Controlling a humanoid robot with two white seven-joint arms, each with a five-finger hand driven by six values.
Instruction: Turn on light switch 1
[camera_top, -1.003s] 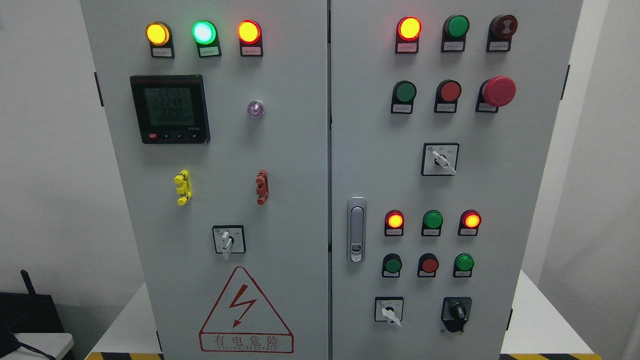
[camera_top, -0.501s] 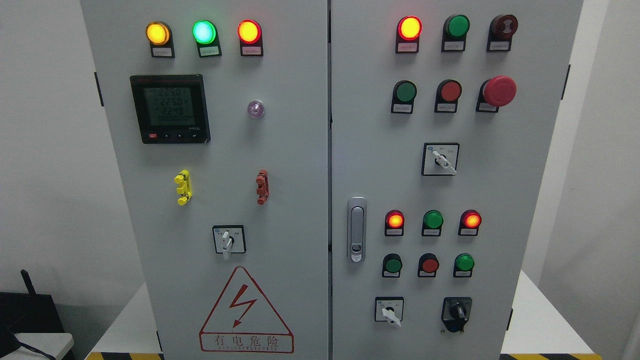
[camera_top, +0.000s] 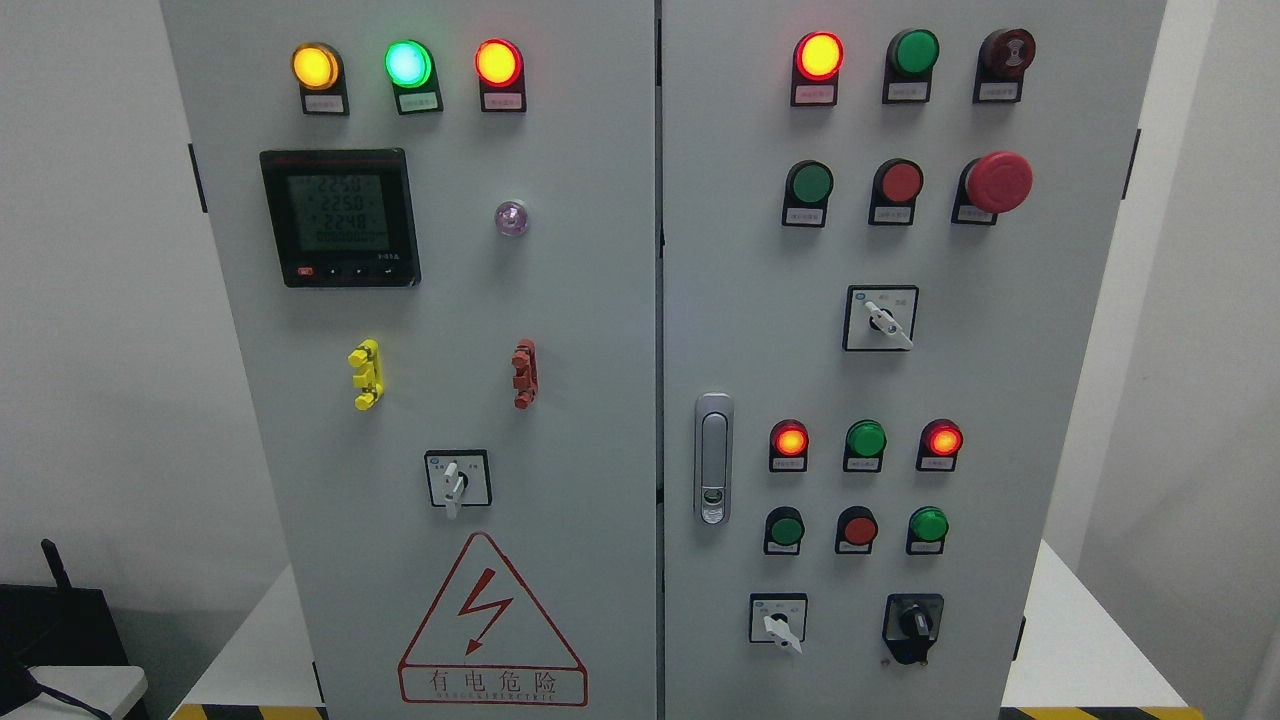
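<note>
I am facing the control cabinet (camera_top: 560, 300) squarely, neither robot hand showing so its state cannot be told, and which control is light switch 1 is unclear since the labels are illegible.

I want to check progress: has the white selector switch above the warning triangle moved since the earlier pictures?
No. The white selector switch points down as before, directly above the warning triangle. No hand is in view.
</note>
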